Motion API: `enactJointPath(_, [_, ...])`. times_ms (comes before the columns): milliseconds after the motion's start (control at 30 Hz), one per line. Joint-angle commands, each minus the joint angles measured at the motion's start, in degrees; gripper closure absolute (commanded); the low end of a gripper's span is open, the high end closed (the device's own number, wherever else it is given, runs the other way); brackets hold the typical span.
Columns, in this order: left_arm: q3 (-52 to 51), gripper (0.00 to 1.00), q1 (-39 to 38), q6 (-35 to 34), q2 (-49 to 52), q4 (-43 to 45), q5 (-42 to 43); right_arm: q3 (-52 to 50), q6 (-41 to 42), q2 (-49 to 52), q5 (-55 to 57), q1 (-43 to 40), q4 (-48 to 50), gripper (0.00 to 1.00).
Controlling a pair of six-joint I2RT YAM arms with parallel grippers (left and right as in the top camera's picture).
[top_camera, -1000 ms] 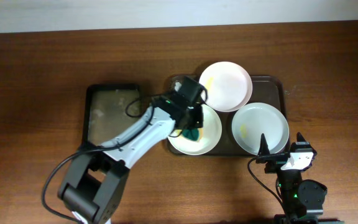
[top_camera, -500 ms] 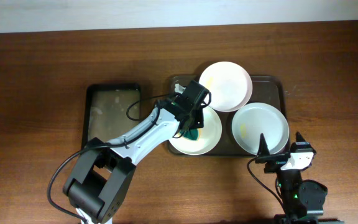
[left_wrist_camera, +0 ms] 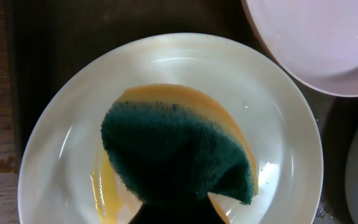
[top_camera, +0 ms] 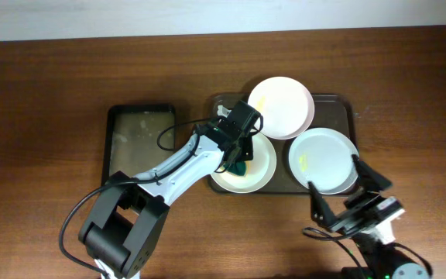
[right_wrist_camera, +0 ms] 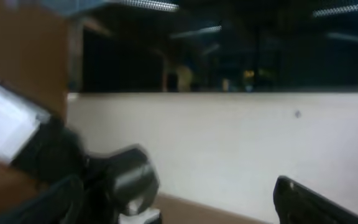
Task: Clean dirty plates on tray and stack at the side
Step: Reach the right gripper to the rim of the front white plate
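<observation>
Toward 8 o'clock on the tray (top_camera: 345,107), the left gripper (top_camera: 238,160) clamps a green sponge (left_wrist_camera: 173,162) against a yellow-smeared plate (left_wrist_camera: 61,124). A second plate (top_camera: 285,105) lies at 12 o'clock and a third plate (top_camera: 320,151) at 4 o'clock. The right gripper (top_camera: 333,172) moves spread wide, high above the table.

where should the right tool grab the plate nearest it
Probably the plate by its near rim, coming from the robot's side, one finger above and one below. It lies flat and shallow in the tray, so only the rim gives a pinch, and that edge faces the open right tool.
</observation>
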Motion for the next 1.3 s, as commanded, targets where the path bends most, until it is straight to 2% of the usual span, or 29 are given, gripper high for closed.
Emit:
enactJointPath(0, [-0.1,1.0,0.5,-0.7,0.4,0.1,-0.6,18.1,-6.1,6.4,12.5,0.2,-18.2,0.02])
enactJointPath(133, [-0.1,1.0,0.5,-0.7,0.4,0.2,-0.6,40.5,-16.1,27.3,15.8,0.2,-45.2,0.02])
enactJointPath(233, [-0.1,1.0,0.5,-0.7,0.4,0.1,-0.6,53.2,-19.3,43.0,14.6,0.2,-57.5,0.02])
enactJointPath(300, [-0.1,1.0,0.5,-0.7,0.4,-0.1,-0.6,62.1,-18.1,54.0,12.0,0.2,-65.9,0.02])
enactJointPath(433, [-0.1,1.0,0.5,-0.7,0.4,-0.1,-0.6,73.2,-18.1,70.6,4.5,0.2,-75.3,0.02])
enactJointPath(667, [-0.1,1.0,0.5,-0.7,0.4,-0.7,-0.6,75.3,-18.1,86.8,-4.4,0.3,-78.7,0.02])
enactJointPath(700, [-0.1,1.0,0.5,-0.7,0.4,-0.9,-0.6,75.3,-18.2,88.7,-4.1,0.2,-78.9,0.14])
enactJointPath(767, [-0.1,1.0,0.5,-0.7,0.4,-0.9,-0.6,75.3,-18.2,92.7,-4.0,0.2,-79.2,0.5])
enactJointPath(833, [-0.1,1.0,0.5,-0.7,0.4,-0.7,-0.6,75.3,-18.1,96.3,-4.5,0.3,-79.0,0.54])
enactJointPath(900, [-0.1,1.0,0.5,-0.7,0.4,-0.5,-0.6,75.3,-18.1,101.0,-6.0,0.3,-78.8,0.76])
enactJointPath(1000, [-0.1,1.0,0.5,-0.7,0.4,-0.5,-0.6,75.3,-18.2,106.2,-8.7,0.8,-78.7,0.76])
enactJointPath(1100, [-0.1,1.0,0.4,-0.7,0.4,-0.4,-0.6,75.2,-18.2,110.6,-8.6,2.4,-77.2,0.6])
enactJointPath(1267, [-0.1,1.0,0.4,-0.7,0.4,-0.1,-0.6,75.2,-18.2,115.0,-8.4,5.3,-73.3,0.59])
